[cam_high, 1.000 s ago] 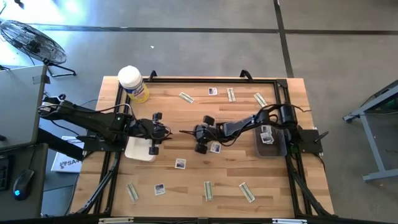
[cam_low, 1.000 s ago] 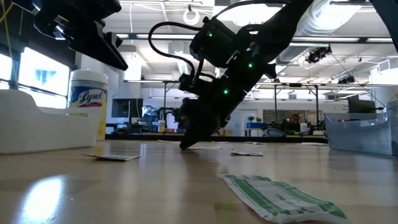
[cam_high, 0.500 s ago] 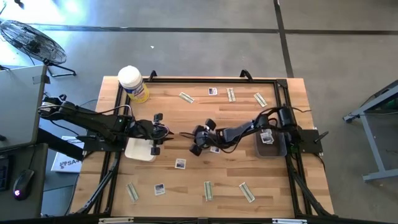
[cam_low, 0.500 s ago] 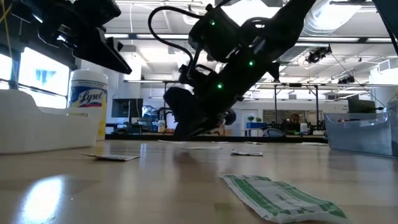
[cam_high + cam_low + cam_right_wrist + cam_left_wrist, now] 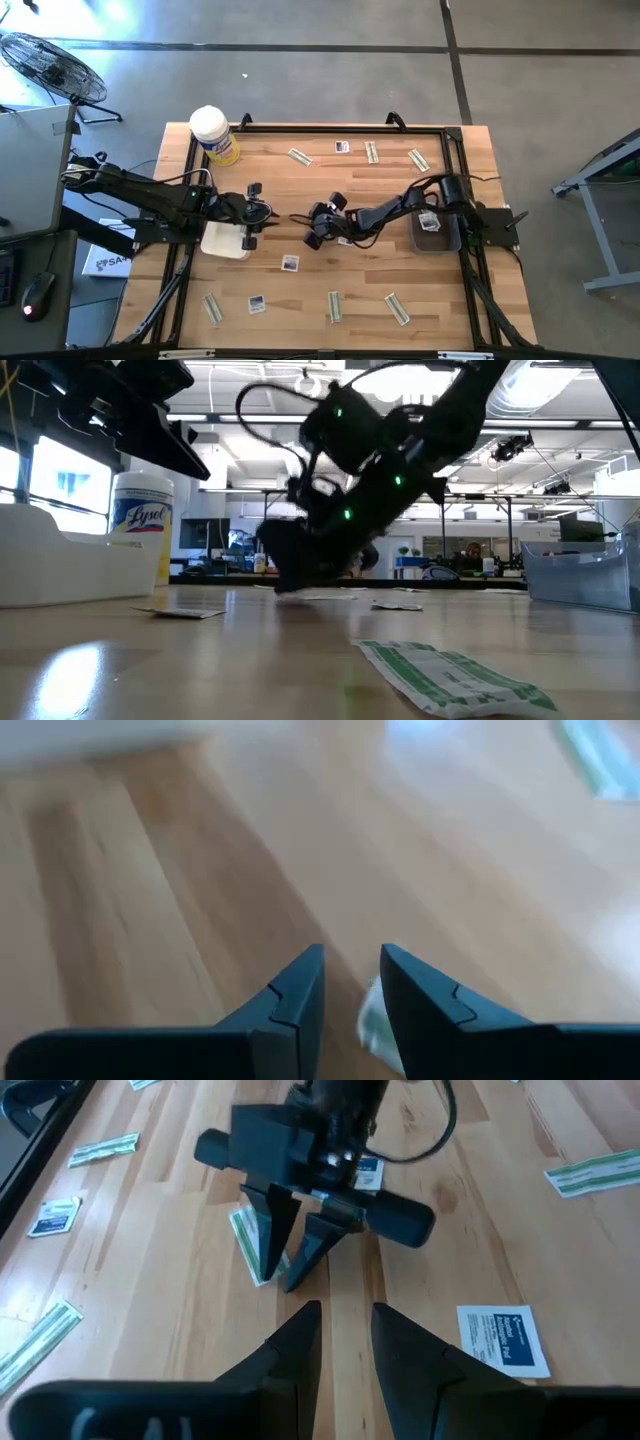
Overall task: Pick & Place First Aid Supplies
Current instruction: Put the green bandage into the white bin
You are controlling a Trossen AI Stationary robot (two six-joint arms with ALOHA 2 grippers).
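Small packets lie scattered flat on the wooden table. A pale greenish strip (image 5: 296, 215) (image 5: 247, 1240) lies mid-table. My right gripper (image 5: 304, 221) (image 5: 278, 1280) (image 5: 352, 955) reaches in from the right, slanting down, with its narrowly open fingers at that strip's end. A white square packet (image 5: 346, 240) (image 5: 365, 1172) lies just to the right of it, and another square (image 5: 290, 263) (image 5: 505, 1338) lies nearer the front. My left gripper (image 5: 268, 212) (image 5: 347, 1315) hovers beside the white tray (image 5: 222, 243), narrowly open and empty, facing the right gripper. My right gripper's fingers (image 5: 265, 1245) stand at one end of the greenish strip (image 5: 255, 1265), slanting down from the table's right. The strip lies flat on the wood. I cannot tell whether the fingers touch it.
A yellow canister with a white lid (image 5: 213, 135) (image 5: 140, 525) stands at the far left corner. A grey tray (image 5: 437, 230) at the right edge holds packets. More strips (image 5: 334, 306) (image 5: 450, 675) and squares (image 5: 257, 304) lie along the near and far edges.
My right gripper has turned almost in place, tipping lower over the wood. The packets have stayed where they were.
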